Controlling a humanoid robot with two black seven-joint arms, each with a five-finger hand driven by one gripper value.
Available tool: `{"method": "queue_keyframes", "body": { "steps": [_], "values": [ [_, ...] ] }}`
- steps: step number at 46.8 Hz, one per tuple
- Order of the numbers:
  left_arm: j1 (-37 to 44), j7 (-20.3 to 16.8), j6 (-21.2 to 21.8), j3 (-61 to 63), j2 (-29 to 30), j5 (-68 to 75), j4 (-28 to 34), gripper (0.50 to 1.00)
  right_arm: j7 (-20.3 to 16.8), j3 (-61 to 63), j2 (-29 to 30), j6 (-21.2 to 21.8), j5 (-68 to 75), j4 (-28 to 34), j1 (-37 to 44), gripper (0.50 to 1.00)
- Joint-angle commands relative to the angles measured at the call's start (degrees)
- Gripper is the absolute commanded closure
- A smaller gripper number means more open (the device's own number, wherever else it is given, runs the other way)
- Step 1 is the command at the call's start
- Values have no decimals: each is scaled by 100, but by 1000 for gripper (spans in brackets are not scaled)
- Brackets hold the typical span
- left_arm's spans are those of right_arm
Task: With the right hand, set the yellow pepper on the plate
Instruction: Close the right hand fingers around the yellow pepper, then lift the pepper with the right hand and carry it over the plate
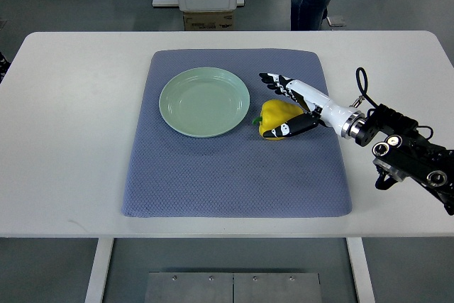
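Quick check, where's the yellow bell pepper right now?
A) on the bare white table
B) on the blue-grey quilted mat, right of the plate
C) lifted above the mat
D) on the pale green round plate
B: the yellow bell pepper lies on the blue-grey quilted mat, just right of the empty pale green round plate, with the right robot hand around it, thumb in front and fingers extended behind.

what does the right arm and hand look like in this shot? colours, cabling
The right hand has a white shell with black fingers bearing small white patches. A silver metal ring joins it at the wrist to a black forearm built of blocky black parts with round silver-rimmed fittings. A thin black cable loops up above the wrist. The left arm is not in view.
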Motion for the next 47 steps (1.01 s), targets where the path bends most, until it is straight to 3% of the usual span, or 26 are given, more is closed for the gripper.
{"method": "queue_keyframes", "body": {
  "steps": [1, 21, 28, 34, 41, 42, 47],
  "values": [
    [0, 0, 0, 0, 0, 0, 2, 500, 30, 0, 28, -41, -47, -112, -18, 513],
    [0, 0, 0, 0, 0, 0, 2, 500, 145, -158, 63, -59, -170, -261, -44, 536],
    [0, 0, 0, 0, 0, 0, 2, 500, 171, -167, 107, -59, -196, -270, -53, 592],
    [0, 0, 0, 0, 0, 0, 2, 500, 171, -158, 169, -59, -205, -349, -53, 741],
    [0, 0, 0, 0, 0, 0, -6, 500, 171, -158, 239, -68, -205, -499, -44, 981],
    [0, 0, 0, 0, 0, 0, -6, 500, 171, -141, 248, -59, -205, -516, -44, 1000],
    [0, 0, 0, 0, 0, 0, 2, 500, 171, -88, 327, -68, -214, -630, -27, 1000]
  ]
}}
